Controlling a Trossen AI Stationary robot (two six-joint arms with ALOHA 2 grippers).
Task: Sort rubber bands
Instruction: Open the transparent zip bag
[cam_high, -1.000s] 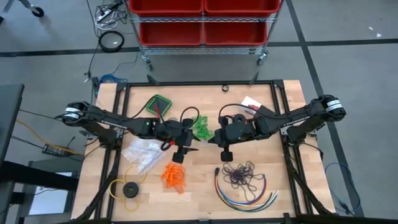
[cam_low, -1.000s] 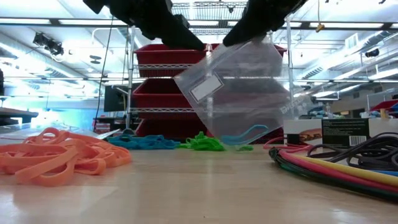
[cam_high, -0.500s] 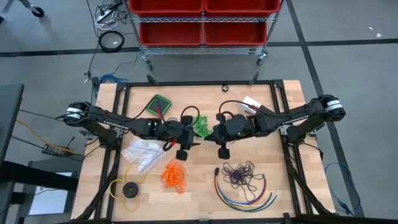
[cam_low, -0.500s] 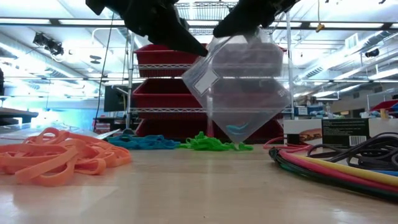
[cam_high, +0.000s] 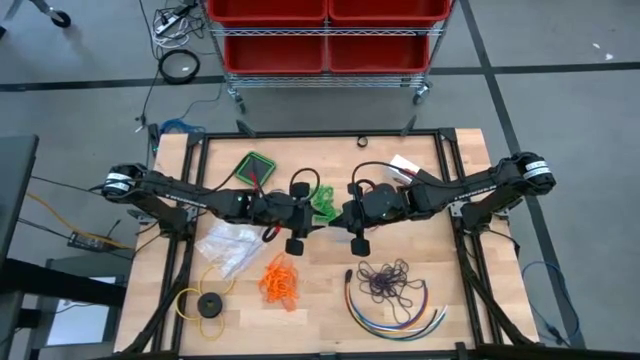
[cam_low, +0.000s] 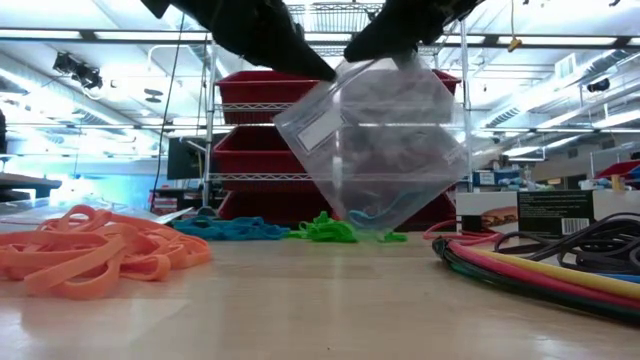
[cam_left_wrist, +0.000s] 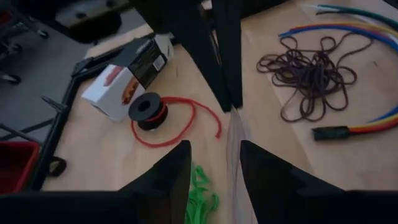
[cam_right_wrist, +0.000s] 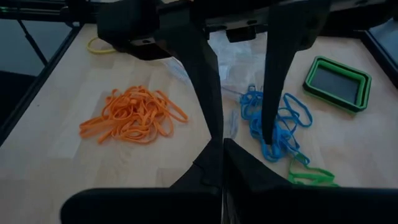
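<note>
A clear plastic bag (cam_low: 385, 140) with a white label hangs above the middle of the table. One blue rubber band (cam_low: 385, 214) lies in its bottom. My right gripper (cam_right_wrist: 221, 163) is shut on the bag's upper edge. My left gripper (cam_left_wrist: 214, 171) faces it, open, with a finger on each side of that edge. On the table lie bunches of rubber bands: orange (cam_high: 280, 282), green (cam_high: 325, 205), blue (cam_right_wrist: 273, 124) and dark purple (cam_high: 390, 282). My right gripper pinches the bag's upper edge (cam_right_wrist: 231, 127) between its two shut fingers, slanting down from the table's right side. The bag hangs below them, tilted and clear of the table. My left gripper: the bag's edge (cam_left_wrist: 235, 155) runs between its parted fingers; whether they touch it I cannot tell.
Coloured cables (cam_high: 395, 312) curve round the purple bunch at the near right. A heap of clear bags (cam_high: 230, 245) and a yellow ring with a black disc (cam_high: 207, 303) lie at the near left. A green tray (cam_high: 252, 165), a red cord spool (cam_left_wrist: 149, 112) and a box (cam_left_wrist: 127, 74) sit toward the far edge.
The bag has swung in the hold: tilted a second ago, it then hung with one corner straight down, and now tilts again with its labelled corner raised. The blue band has stayed in its bottom.
</note>
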